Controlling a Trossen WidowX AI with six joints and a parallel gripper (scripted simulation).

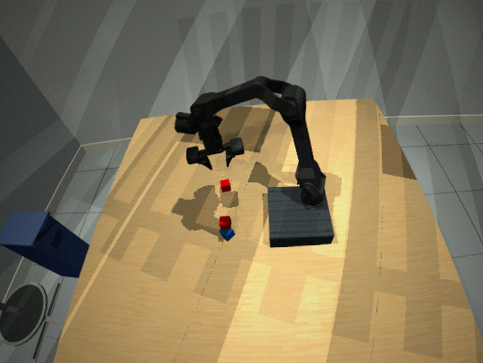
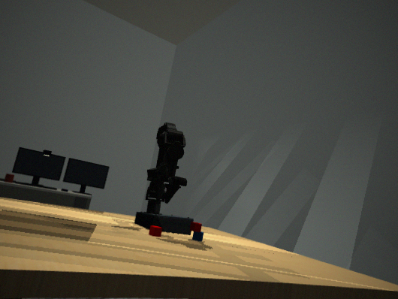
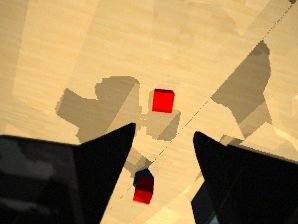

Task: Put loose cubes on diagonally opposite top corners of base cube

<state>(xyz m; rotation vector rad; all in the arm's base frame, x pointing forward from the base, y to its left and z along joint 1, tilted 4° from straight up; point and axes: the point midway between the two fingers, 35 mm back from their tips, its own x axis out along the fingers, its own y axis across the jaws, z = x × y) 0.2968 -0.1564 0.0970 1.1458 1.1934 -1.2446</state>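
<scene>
The blue base cube (image 1: 228, 234) (image 2: 197, 237) (image 3: 143, 173) sits on the table, turned cornerwise in the top view. One red cube (image 1: 225, 222) (image 2: 196, 227) (image 3: 144, 190) rests on top of it, off to one side, and looks about level. The other red cube (image 1: 225, 185) (image 2: 155, 231) (image 3: 163, 102) lies flat on the table, apart from that pair. My gripper (image 1: 220, 167) (image 3: 164, 131) is open and empty, raised above the table near the lone red cube. No cube is between its fingertips. The contact between the stacked cubes is too small to judge exactly.
The dark base block (image 1: 298, 219) (image 2: 165, 221) under the arm stands beside the cubes. The wooden table (image 1: 296, 315) (image 2: 94, 259) carries shadows of the arm. A blue bin-like box (image 1: 59, 248) stands beyond the table's left edge, and monitors (image 2: 39, 163) stand behind.
</scene>
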